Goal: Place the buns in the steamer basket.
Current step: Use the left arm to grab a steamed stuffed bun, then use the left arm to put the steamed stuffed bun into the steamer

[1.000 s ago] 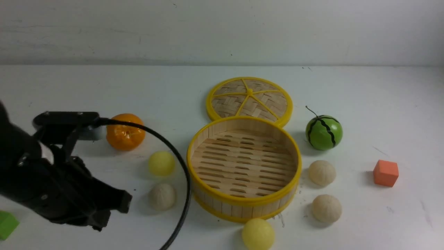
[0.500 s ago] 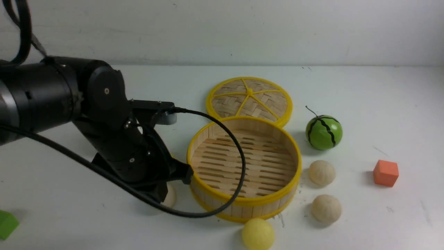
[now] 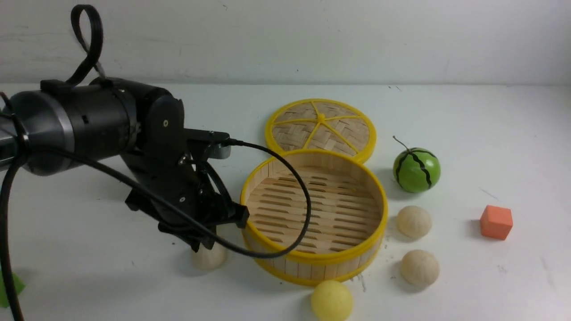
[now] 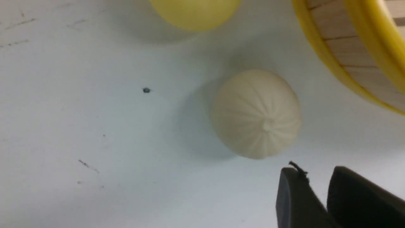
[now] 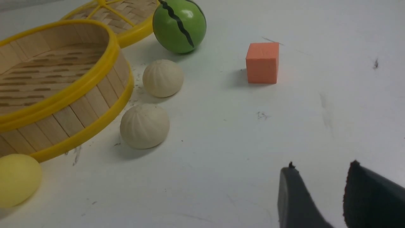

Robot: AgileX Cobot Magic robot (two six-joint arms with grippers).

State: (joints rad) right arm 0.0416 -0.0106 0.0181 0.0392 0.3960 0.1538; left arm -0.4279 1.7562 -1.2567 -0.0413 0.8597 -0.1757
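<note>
No legible text, labels, numbers anywhere.

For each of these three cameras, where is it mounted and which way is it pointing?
Front: between the arms, looking forward and down at the basket, lid and watermelon; the left arm shows.
Left wrist: on the left arm, looking down at a white bun beside the basket's wall; left fingertips show.
Right wrist: on the right arm, low, facing the basket, two more buns and cube; right fingertips show.
Shared: front and right wrist both show basket, lid, watermelon, cube.
</note>
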